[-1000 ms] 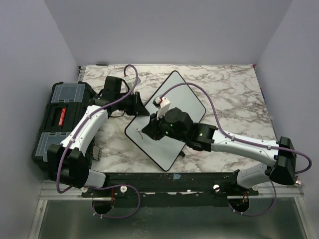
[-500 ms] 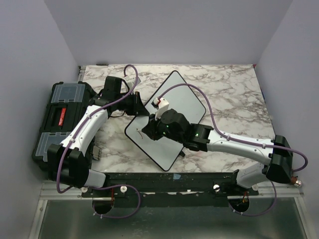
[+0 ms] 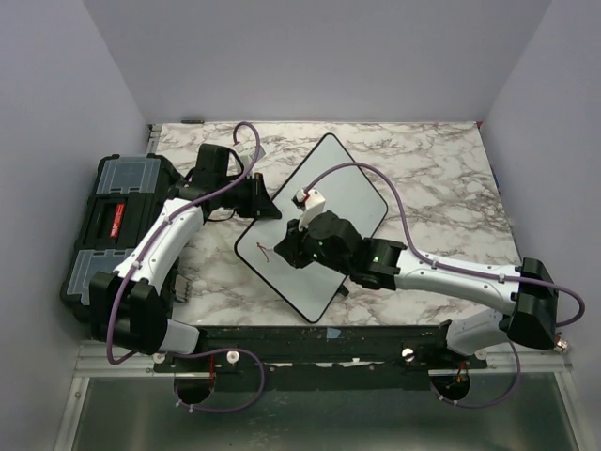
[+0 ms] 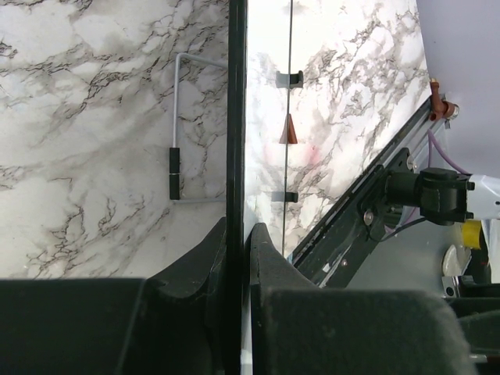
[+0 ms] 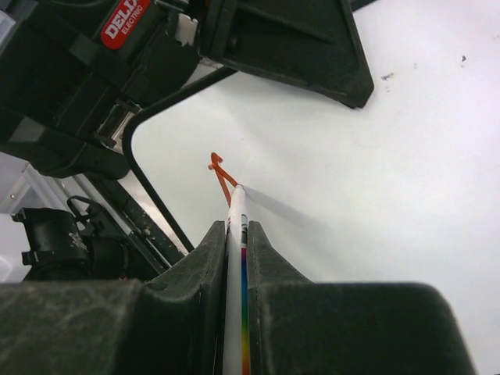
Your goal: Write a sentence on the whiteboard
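The whiteboard [image 3: 352,202] is stiff, flat and light. Its face is slick, so it may slide when pushed, and the thin black frame is the best place to hold it. The left gripper [image 4: 237,230] is pinched shut on that frame. The right gripper [image 5: 236,226] squeezes a thin marker [image 5: 237,207], with the tip on the board just ahead of its fingers. The sentence [image 5: 221,173] is only one small red stroke there. Since a second ago, the right gripper has slid back a little, and the stroke looks a bit longer.

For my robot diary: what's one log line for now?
left gripper: shut on whiteboard edge | right gripper: shut on marker | tip: touching whiteboard | sentence: one small red mark
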`<state>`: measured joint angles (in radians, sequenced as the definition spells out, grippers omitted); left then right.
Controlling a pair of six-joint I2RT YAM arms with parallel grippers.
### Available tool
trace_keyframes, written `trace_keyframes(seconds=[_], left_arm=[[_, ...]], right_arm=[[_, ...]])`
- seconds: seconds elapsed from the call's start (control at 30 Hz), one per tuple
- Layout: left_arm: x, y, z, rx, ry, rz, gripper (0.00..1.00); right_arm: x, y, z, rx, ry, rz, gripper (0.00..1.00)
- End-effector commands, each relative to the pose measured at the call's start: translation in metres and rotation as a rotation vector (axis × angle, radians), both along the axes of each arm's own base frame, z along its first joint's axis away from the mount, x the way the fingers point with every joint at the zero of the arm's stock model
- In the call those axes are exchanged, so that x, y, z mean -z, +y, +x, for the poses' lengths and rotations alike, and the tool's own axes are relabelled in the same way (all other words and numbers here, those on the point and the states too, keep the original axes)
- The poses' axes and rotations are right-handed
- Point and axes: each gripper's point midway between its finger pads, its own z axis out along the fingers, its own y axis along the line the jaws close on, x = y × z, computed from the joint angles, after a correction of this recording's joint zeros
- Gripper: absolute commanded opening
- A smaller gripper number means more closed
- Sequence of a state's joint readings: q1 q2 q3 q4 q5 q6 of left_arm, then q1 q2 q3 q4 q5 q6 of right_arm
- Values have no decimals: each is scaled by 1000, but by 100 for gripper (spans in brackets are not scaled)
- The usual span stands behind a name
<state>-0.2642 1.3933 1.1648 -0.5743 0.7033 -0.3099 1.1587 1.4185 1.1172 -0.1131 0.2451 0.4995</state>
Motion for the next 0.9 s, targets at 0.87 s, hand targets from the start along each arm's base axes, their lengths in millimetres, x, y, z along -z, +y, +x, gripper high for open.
trace_keyframes(seconds=[0.87], left_arm=[[19,17,17,-17,-124,183,0]], right_arm=[[15,-9,10,72,-11,-86,1]])
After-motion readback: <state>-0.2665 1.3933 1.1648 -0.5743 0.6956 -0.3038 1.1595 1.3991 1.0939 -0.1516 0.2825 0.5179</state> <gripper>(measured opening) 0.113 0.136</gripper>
